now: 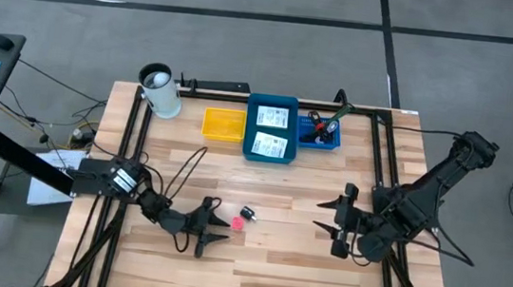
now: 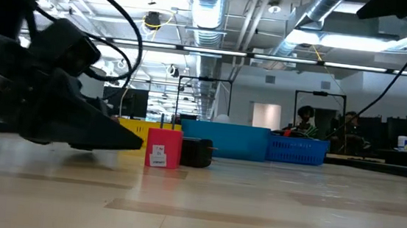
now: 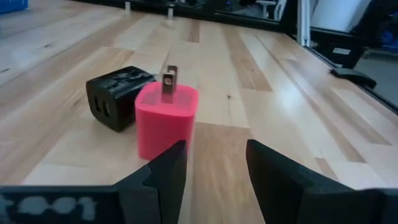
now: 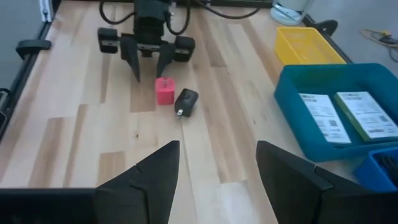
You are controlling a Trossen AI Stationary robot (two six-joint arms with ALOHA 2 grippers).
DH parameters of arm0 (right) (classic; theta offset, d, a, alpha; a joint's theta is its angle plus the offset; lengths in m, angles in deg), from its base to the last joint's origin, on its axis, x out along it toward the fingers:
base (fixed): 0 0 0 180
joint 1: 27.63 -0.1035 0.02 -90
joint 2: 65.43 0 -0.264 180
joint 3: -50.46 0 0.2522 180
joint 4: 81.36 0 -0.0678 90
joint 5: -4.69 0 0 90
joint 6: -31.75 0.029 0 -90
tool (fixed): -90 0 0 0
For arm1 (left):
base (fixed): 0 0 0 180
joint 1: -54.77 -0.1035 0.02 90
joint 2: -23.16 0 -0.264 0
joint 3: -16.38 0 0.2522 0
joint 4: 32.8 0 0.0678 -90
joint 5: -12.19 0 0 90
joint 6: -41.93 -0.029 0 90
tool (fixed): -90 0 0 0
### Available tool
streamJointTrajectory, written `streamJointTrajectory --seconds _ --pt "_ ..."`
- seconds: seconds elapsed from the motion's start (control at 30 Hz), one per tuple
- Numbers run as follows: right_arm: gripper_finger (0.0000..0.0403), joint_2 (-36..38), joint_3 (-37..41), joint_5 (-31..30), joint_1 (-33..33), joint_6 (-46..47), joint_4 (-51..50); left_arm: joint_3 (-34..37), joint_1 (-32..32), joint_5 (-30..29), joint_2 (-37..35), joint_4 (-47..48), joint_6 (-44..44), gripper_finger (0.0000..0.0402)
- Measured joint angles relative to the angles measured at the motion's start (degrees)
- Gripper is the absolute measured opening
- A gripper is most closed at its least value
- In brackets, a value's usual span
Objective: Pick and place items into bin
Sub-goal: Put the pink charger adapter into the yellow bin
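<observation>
A pink cube [image 3: 165,121] with a metal prong sits just ahead of the black left gripper's [image 3: 214,168] fingers, a glossy black piece [image 3: 118,96] touching beside it. Farther off, white printed cards [image 4: 345,115] lie in a teal bin [image 4: 292,124], near a yellow tray [image 4: 308,45].

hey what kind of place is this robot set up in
Probably an open lab or industrial workspace. Exposed ducts run across the ceiling, people sit at benches behind the wooden table, and the floor looks like bare concrete with dark lines.
</observation>
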Motion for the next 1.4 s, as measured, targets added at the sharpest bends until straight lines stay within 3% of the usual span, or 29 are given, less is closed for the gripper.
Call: streamJointTrajectory --seconds 0.33,0.63,0.97,1.4 --pt "0.0209 0.0 0.0 0.1 -2.0 2.1 0.2 -1.3 -3.7 0.9 -0.2 5.0 -1.7 0.0155" --pt "0.0209 0.0 0.0 0.6 -2.5 2.4 0.3 -1.2 -4.8 -5.6 -0.1 7.9 -2.6 0.0155" --pt "0.0209 0.0 0.0 0.6 -2.5 2.4 0.3 -5.4 -7.1 2.3 -0.1 11.8 -5.8 0.0155" --pt "0.0209 0.0 0.0 0.6 -2.5 2.3 -0.3 -8.0 -8.8 4.4 0.0 13.8 -6.9 0.0155"
